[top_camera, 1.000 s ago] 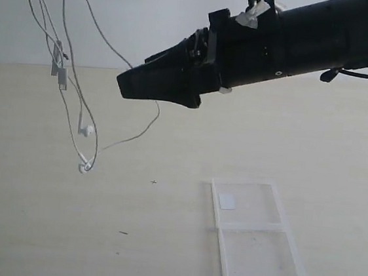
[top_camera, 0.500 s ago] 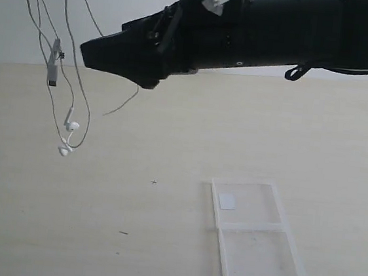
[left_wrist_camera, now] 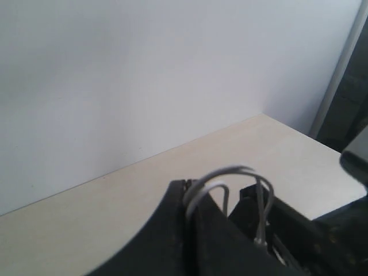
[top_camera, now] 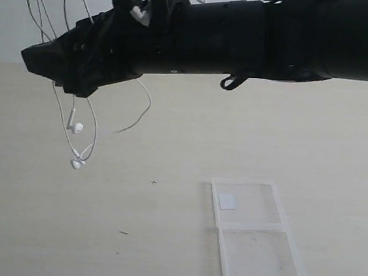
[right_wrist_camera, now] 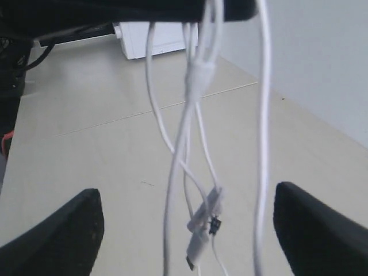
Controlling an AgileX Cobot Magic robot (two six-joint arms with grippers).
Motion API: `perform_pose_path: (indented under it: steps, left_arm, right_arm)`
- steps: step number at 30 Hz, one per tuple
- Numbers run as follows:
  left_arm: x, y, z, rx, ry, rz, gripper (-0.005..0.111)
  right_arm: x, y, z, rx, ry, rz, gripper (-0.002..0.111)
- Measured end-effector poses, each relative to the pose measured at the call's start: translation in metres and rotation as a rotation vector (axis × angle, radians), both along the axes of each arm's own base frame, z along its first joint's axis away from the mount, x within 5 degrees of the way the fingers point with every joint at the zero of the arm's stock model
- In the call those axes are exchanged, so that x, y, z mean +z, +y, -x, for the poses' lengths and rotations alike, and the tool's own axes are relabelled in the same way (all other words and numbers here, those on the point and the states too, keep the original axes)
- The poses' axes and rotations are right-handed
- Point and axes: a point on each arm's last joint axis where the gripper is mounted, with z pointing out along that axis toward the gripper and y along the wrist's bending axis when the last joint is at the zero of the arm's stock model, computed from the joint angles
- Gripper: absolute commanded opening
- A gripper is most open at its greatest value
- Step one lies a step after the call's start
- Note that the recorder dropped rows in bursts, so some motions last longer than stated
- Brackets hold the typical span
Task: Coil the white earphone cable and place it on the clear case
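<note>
Shifted since the earlier frames: hanging strands of the white earphone cable (top_camera: 75, 127) now lie between the jaws of the right gripper (right_wrist_camera: 187, 230), which has swept across to them, spread wide and gripping nothing. High above, the left gripper (left_wrist_camera: 221, 198) is clamped on the cable. Well apart, the clear case (top_camera: 257, 251) lies bare, so coiling can likely begin.

Cable (top_camera: 76, 127) upper L, above table (top_camera: 95, 234); case (top_camera: 254, 251) lower R on table, well apart.

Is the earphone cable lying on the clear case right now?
No, the cable dangles in the air, off to the left of the open case.
</note>
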Motion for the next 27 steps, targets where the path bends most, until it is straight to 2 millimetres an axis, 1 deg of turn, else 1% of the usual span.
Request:
perform_pose_path:
  steps: [7, 10, 12, 14, 16, 22, 25, 27]
  left_arm:
    - [0.001, 0.004, -0.002, 0.05, -0.001, 0.01, 0.0]
    - [0.001, 0.005, -0.003, 0.066, -0.001, 0.015, 0.0]
    - [0.001, 0.006, -0.003, 0.073, -0.001, 0.017, 0.0]
    - [0.001, 0.006, -0.004, 0.082, 0.002, 0.024, 0.0]
    - [0.001, 0.006, -0.004, 0.088, 0.006, 0.032, 0.0]
    - [0.001, 0.009, -0.005, 0.119, 0.004, 0.04, 0.0]
    - [0.001, 0.01, -0.005, 0.131, 0.004, 0.042, 0.0]
    - [0.002, 0.011, -0.006, 0.145, 0.003, 0.045, 0.0]
  right_arm:
    - [-0.01, 0.029, -0.004, -0.009, 0.064, -0.001, 0.076]
    - [-0.015, 0.038, -0.007, -0.027, 0.074, 0.011, 0.072]
    - [-0.015, 0.042, -0.01, -0.04, 0.088, 0.006, 0.066]
    - [-0.013, 0.044, -0.013, -0.07, 0.115, -0.007, 0.059]
    - [-0.011, 0.045, -0.017, -0.1, 0.141, -0.018, 0.054]
    - [-0.015, 0.048, -0.023, -0.151, 0.215, -0.032, 0.05]
    - [-0.019, 0.047, -0.026, -0.192, 0.247, -0.032, 0.046]
    - [-0.019, 0.046, -0.028, -0.208, 0.251, -0.03, 0.041]
